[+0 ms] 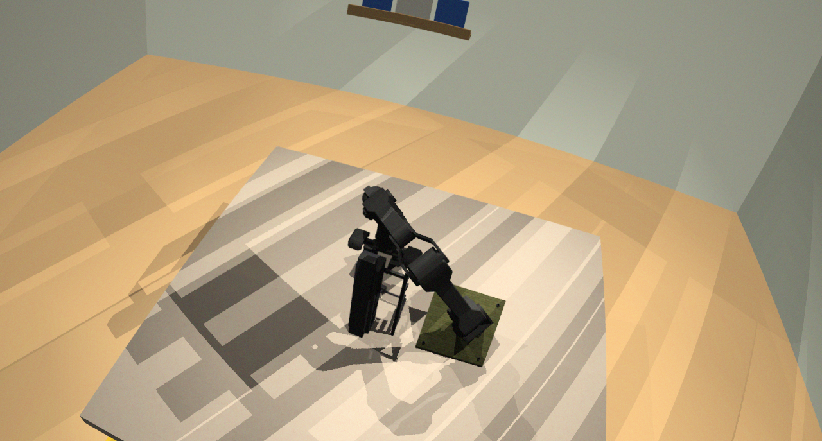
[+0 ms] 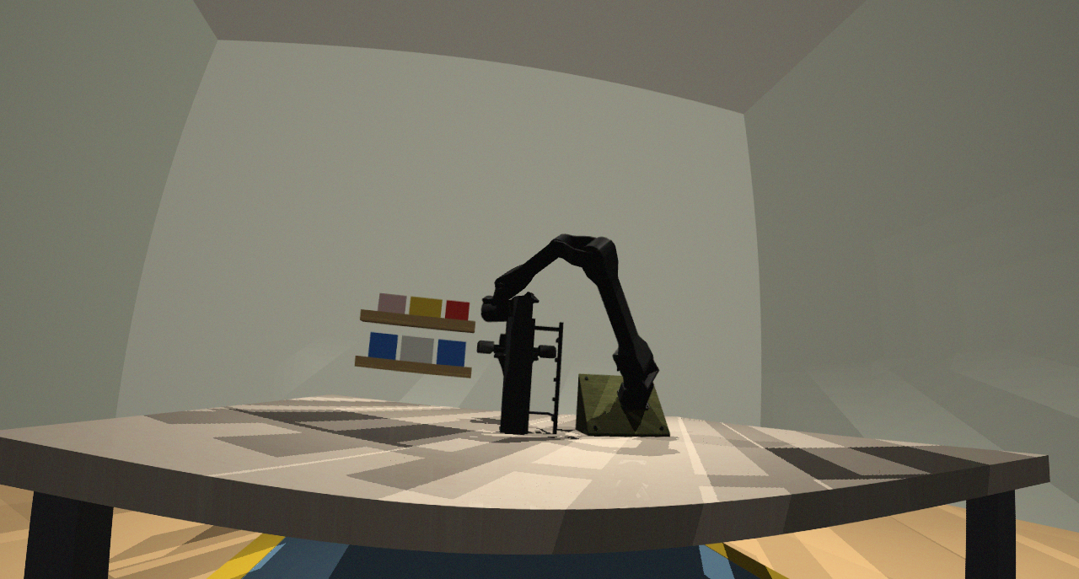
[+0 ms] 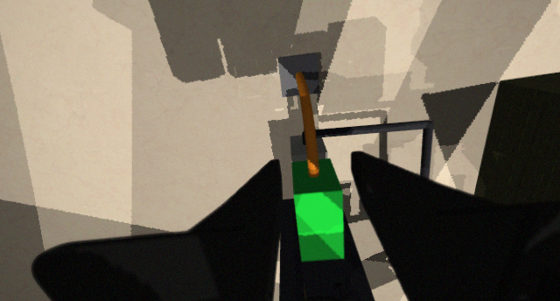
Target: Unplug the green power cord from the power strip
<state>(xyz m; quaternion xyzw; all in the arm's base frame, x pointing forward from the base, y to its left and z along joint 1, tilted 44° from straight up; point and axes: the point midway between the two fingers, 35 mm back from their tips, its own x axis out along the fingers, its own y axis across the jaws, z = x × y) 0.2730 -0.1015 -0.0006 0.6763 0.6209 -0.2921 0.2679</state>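
The green plug (image 3: 318,213) is a bright block against the black upright power strip (image 1: 360,303) (image 2: 517,394) (image 3: 325,283). Its orange cord (image 3: 308,113) leads from the plug to a small grey block (image 3: 289,80) farther off. My gripper (image 3: 315,164) is open partway, with one finger on each side of the plug. In the wrist view a gap shows on both sides, and nothing is gripped. In the top and exterior views the gripper is behind the strip, which hides the fingertips and plug. I cannot tell how deep the plug sits.
A thin black rack (image 1: 400,309) (image 2: 559,379) (image 3: 426,148) stands close beside the strip. The arm's base is on a green wedge block (image 1: 432,320) (image 2: 592,398) (image 3: 525,139) to the right. Wall shelves (image 1: 408,22) (image 2: 415,323) with coloured boxes are in the background.
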